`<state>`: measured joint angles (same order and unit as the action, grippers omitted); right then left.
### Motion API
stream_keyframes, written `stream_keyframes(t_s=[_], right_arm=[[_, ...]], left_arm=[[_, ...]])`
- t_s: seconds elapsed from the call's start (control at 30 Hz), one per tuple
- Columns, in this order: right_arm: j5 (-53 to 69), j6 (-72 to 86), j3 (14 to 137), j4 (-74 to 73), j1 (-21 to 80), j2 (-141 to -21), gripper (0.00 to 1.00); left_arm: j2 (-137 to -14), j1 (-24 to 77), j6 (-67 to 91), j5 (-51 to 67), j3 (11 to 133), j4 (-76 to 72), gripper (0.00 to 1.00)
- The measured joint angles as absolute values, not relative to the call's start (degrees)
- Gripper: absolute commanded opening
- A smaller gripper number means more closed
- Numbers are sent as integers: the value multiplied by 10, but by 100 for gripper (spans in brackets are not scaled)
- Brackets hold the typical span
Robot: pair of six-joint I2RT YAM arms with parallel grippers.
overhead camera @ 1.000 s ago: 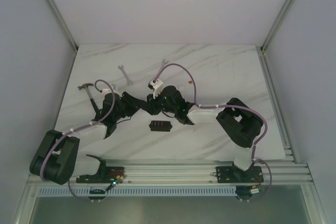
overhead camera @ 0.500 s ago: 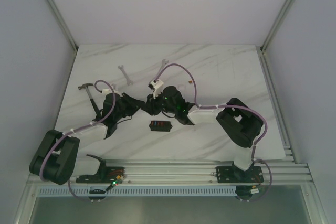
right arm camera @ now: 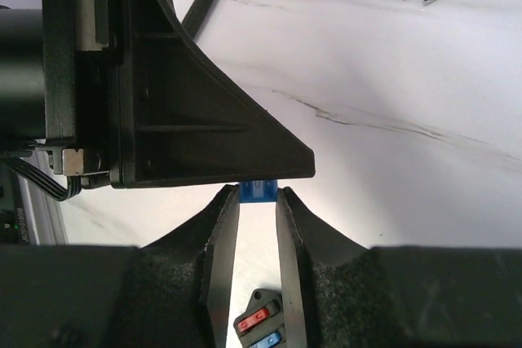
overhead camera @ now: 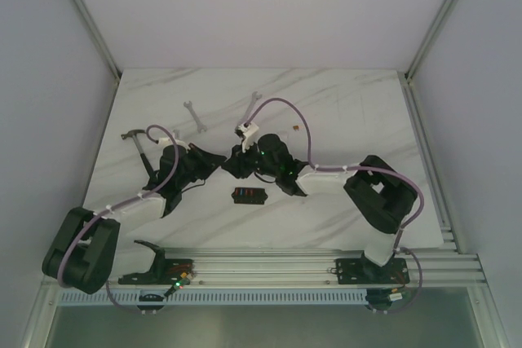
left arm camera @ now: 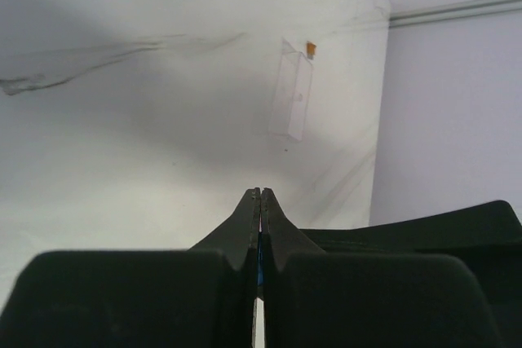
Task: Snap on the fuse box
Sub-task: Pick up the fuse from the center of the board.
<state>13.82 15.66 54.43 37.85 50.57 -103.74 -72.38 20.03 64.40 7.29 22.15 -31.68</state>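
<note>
the fuse box (overhead camera: 250, 195) lies flat on the table (overhead camera: 351, 103), a little left of the middle and toward the near edge, with small red and blue fuses showing in it. nothing touches it. in the right wrist view one end of it shows low down, between and beneath that arm's fingers.

just beyond the box, toward the far edge, the two arms meet tip to tip above the table. the right gripper (right arm camera: 256, 194) pinches a blue fuse (right arm camera: 256, 190) between its fingertips, one pad on each side of it. the left gripper (left arm camera: 260, 195) has its fingers pressed together with no gap at the tips; a thin blue sliver shows in the seam lower down. from the right wrist view its black finger sits right against the top of the blue fuse, but whether it grips the fuse i cannot tell.

further out, a clear cover (left arm camera: 294, 102) lies on the table right of the middle, toward the far edge, with a tiny orange piece (left arm camera: 311, 49) at its far end. two wrenches (overhead camera: 193, 116) (overhead camera: 251, 105) lie toward the far edge, left of the middle. a hammer (overhead camera: 137, 143) lies near the left edge, its handle running under the left arm.
</note>
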Motion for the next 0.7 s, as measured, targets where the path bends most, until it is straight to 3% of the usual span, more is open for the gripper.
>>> stream_keyframes(t_s=[0.23,0.47,0.7], right_arm=[[121,215,469,415,503,-943,46],[93,363,391,523,492,-875,46],[90,519,368,659,492,-913,45]], left_arm=[[-678,205,672,68,216,-322,0],[-612,214,703,52,212,-345,0],[-574,241,731,34,211,-380,0]])
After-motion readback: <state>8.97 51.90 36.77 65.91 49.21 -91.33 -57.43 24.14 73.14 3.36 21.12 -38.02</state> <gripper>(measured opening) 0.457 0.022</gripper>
